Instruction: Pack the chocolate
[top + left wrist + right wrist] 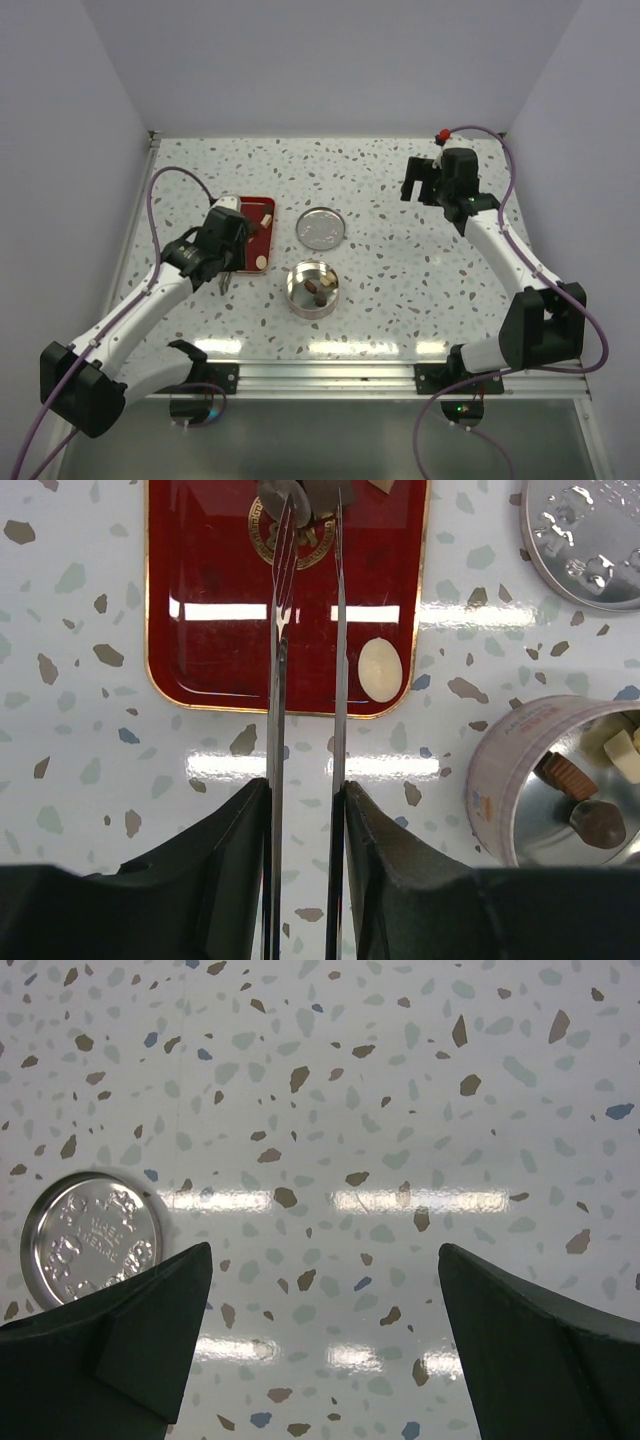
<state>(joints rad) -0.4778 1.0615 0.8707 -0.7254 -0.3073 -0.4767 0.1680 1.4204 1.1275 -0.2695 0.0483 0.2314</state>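
Observation:
My left gripper [306, 790] is shut on a pair of thin metal tongs [338, 630] that reach out over the red tray [200, 660]. The tong tips sit at a brownish chocolate piece [300, 492] on the tray's gold emblem, partly cut off by the frame edge. A pale oval chocolate [380, 670] lies near the tray's corner. The round tin [497, 780] to the right holds dark chocolates [600, 825] and cream ones [620, 752]. From above, the left gripper [226, 270] hovers over the tray [264, 235]. My right gripper [325, 1250] hangs open and empty over the table, also seen from above [418, 180].
The tin's silver lid [322, 227] lies flat to the right of the tray, behind the tin [293, 285], and shows in both wrist views [590, 530] [90, 1235]. White walls close in the speckled table on three sides.

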